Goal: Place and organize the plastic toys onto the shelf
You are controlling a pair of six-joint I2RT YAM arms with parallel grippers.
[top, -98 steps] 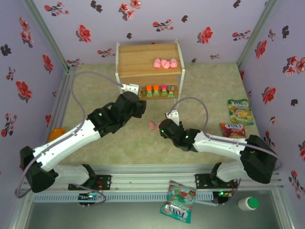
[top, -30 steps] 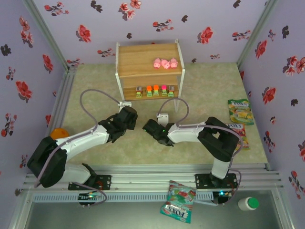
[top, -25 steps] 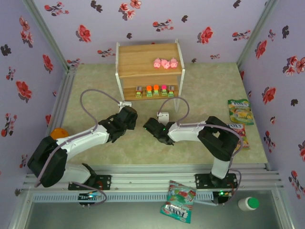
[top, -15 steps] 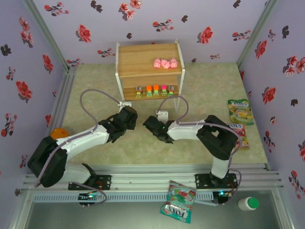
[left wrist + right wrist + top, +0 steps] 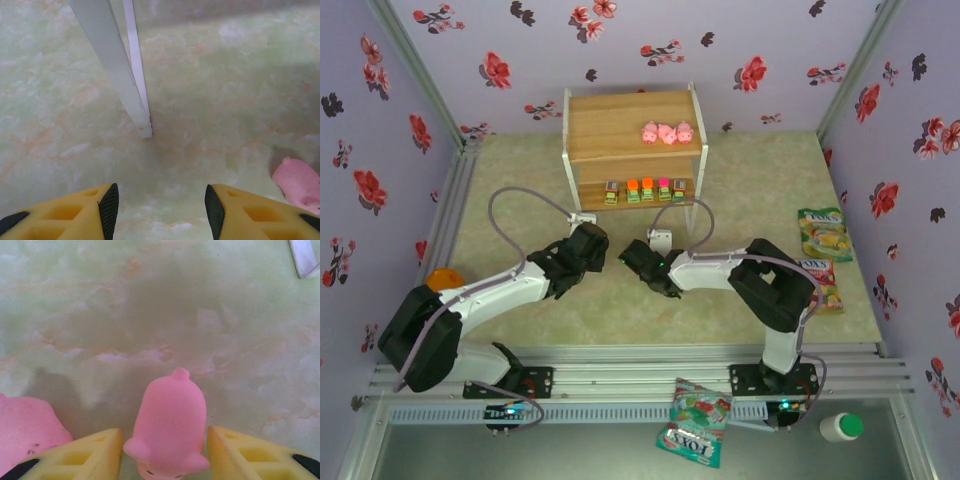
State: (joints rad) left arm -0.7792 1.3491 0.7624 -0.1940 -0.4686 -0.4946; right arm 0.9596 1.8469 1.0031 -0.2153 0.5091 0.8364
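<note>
Moving right jaws: now bracketing a pig, grip unclear; shelf next.
Left jaws: apart, empty, withdrawn.

Left arm, white and black jointed: stretched low, reaching forward and rightward. Its yellow-fingered, black-padded gripper: jaws apart, nothing between them. Right arm, same build: elbow folded sharply, forearm reaching left. Its gripper: fingers against both flanks of a small pink plastic pig toy.
</note>
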